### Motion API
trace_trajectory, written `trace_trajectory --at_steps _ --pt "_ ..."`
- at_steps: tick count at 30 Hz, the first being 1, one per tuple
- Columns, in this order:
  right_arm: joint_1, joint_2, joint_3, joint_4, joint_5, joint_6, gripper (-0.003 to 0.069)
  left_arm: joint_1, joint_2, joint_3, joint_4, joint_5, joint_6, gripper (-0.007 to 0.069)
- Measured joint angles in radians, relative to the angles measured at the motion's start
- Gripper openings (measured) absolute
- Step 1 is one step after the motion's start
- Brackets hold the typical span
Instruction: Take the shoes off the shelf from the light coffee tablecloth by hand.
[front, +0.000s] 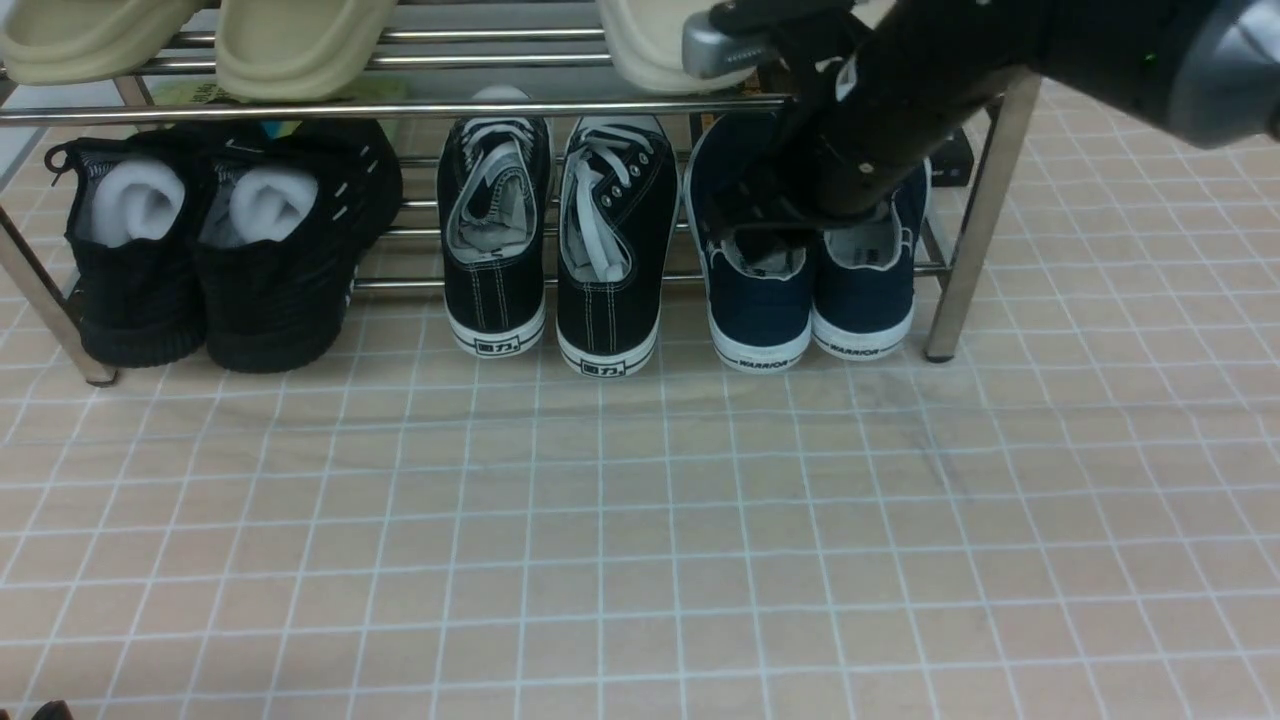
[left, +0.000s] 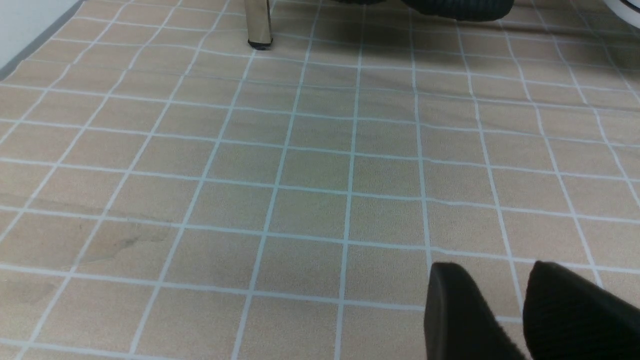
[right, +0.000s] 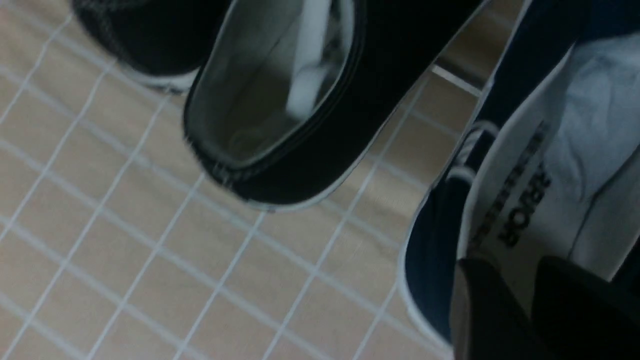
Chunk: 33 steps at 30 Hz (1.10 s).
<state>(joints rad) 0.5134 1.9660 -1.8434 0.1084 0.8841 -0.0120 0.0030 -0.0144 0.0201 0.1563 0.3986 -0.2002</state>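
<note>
Two claws to cover, so starting with the left claw (left: 500, 272). It hangs low over the tablecloth (front: 640, 520), its tips a little apart with only checked cloth showing between them. Ahead of it and off to one side is a leg of the shoe rack (left: 259, 22). It's well apart from everything else.

Everything else I'm placing off the right claw (right: 520, 270). Far to its left, at the other end of the rack's bottom row, are the black knit sneakers (front: 215, 260) with white stuffing in them. Up on the tier above sit some beige slippers (front: 300, 45), one of them right by the arm. Just left of the claw are the black lace-ups (front: 550, 250), heels out.

The navy shoes (front: 760, 310) sit at the rack's right end, side by side, heels facing out and down by the cloth, with "WARRIOR" printed on the white soles. The right claw is poked down into the mouth of the left shoe of that pair, hovering over the white insole close to the heel rim. Its tips look slightly apart, but the wrist shot is dark and blurry, so I honestly can't tell if it's pinching the rim or touching anything. The other navy shoe is just to the claw's right, half hidden behind the arm.
</note>
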Motion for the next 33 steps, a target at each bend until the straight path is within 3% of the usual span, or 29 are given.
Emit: trace_trajectory --at_steps 7,18,21,24,29,33 --pt "0.000 0.071 0.000 -0.017 -0.147 0.004 0.0360 0.000 0.000 0.000 0.000 0.000 0.000 0.0239" --pt "0.000 0.131 0.000 -0.034 -0.191 0.004 0.0371 0.000 0.000 0.000 0.000 0.000 0.000 0.0239" --pt "0.001 0.131 0.000 -0.043 -0.192 0.004 0.0339 0.000 0.000 0.000 0.000 0.000 0.000 0.0239" --pt "0.003 0.133 -0.001 -0.043 -0.191 0.004 0.0262 0.000 0.000 0.000 0.000 0.000 0.000 0.0239" --pt "0.005 0.136 -0.005 -0.043 -0.188 0.004 0.0050 0.000 0.000 0.000 0.000 0.000 0.000 0.0239" --pt "0.005 0.133 -0.007 -0.043 -0.181 0.004 0.0049 0.000 0.000 0.000 0.000 0.000 0.000 0.0239"
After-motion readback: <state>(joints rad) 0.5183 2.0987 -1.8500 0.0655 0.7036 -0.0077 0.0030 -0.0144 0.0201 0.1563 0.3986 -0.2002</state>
